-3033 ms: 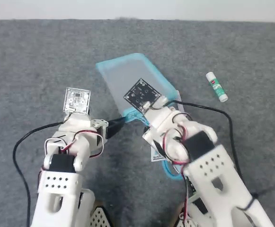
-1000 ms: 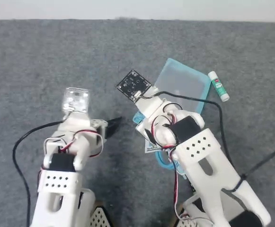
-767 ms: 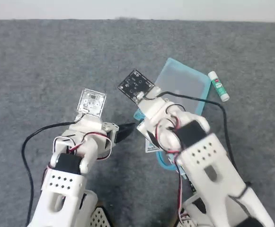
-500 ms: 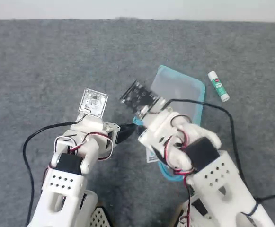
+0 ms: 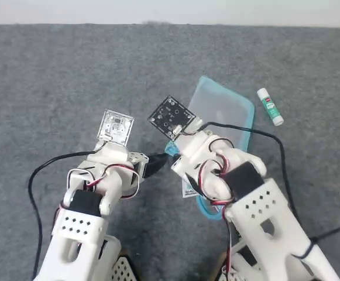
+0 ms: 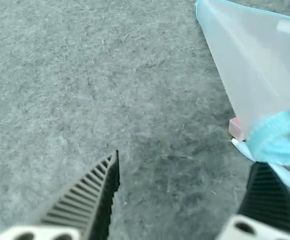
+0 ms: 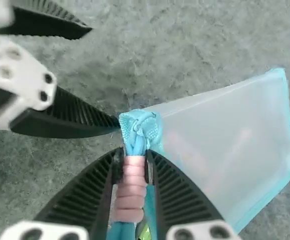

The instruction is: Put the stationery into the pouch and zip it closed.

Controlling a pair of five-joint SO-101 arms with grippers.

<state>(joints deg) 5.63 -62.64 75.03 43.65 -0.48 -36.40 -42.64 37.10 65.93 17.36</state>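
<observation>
In the left wrist view, the left gripper [image 6: 182,200] is spread wide over the grey mat [image 6: 60,75] with nothing between its fingers. The pouch [image 6: 254,70] lies beyond it. The teal loop [image 6: 279,140] at the pouch's corner sits right at one fingertip.

In the right wrist view, the right gripper [image 7: 133,155] is narrow, clamped on a pink tab [image 7: 131,187] that hangs from the loop. Faint pinkish shapes show through the pouch's wall. One finger of the left gripper reaches up to the loop from the side away from the pouch; I cannot tell whether they touch.

In the high view, both grippers meet at the pouch's near left corner. A glue stick [image 5: 269,107] lies just off its far right corner, apart from it.
</observation>
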